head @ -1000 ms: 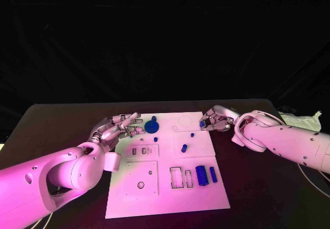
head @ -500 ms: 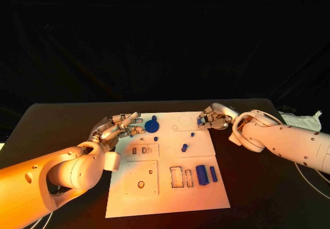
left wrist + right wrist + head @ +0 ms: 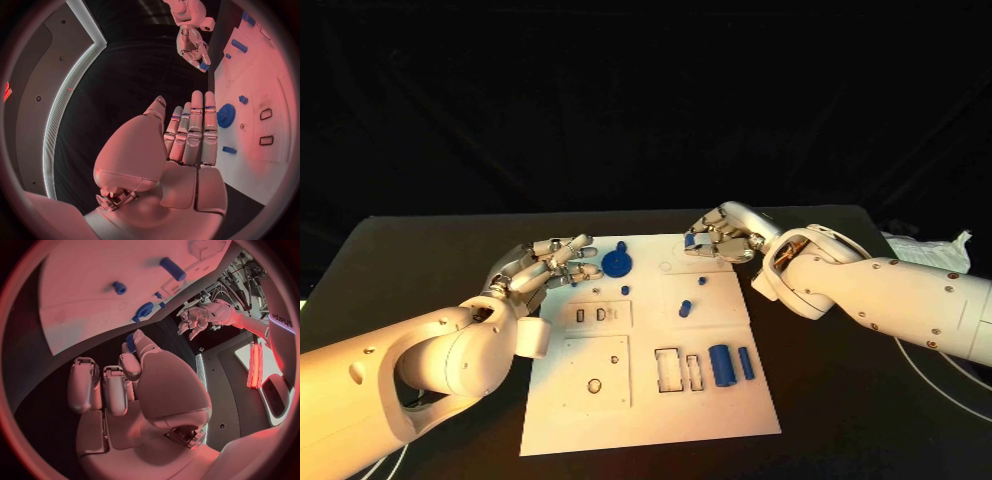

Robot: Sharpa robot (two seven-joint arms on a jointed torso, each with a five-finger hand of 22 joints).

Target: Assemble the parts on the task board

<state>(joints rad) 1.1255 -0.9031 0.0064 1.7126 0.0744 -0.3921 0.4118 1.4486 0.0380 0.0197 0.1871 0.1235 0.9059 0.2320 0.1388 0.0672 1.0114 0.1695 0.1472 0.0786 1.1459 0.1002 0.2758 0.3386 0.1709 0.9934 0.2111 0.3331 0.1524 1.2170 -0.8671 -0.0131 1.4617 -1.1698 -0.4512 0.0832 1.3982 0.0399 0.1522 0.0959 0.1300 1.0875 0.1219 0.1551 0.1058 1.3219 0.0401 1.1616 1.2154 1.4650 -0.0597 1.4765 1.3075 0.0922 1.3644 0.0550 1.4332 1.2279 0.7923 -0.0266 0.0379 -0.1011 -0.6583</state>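
1. Table [image 3: 430,250], black, carries the white board [image 3: 646,400] at its middle, with the board's long side running from 6 to 12 o'clock.
2. Right arm [image 3: 906,295] enters from 3 o'clock; its hand [image 3: 721,236] sits over the board's 1 o'clock corner, fingers closed on a small blue part [image 3: 694,241], which the right wrist view shows pinched at the fingertips [image 3: 130,342].
3. Left arm [image 3: 401,370] enters from 8 o'clock; its hand [image 3: 545,265] hovers at the board's 10 o'clock edge, fingers [image 3: 199,130] straight, side by side and holding nothing, with the thumb set a little apart.
4. Gear [image 3: 619,264], blue and round, lies on the board just at 3 o'clock of the left hand's fingertips.
5. Cylinder [image 3: 723,365], blue, lies near the board's 4 o'clock edge, with a thinner blue bar [image 3: 747,364] just beside it and two dark rectangular slots [image 3: 681,369] at its 9 o'clock.
6. Peg [image 3: 685,309], blue and slanted, lies near the board's centre; a smaller blue piece [image 3: 702,281] sits at its 1 o'clock.
7. Stub [image 3: 626,291], blue and tiny, stands just at 6 o'clock of the gear.
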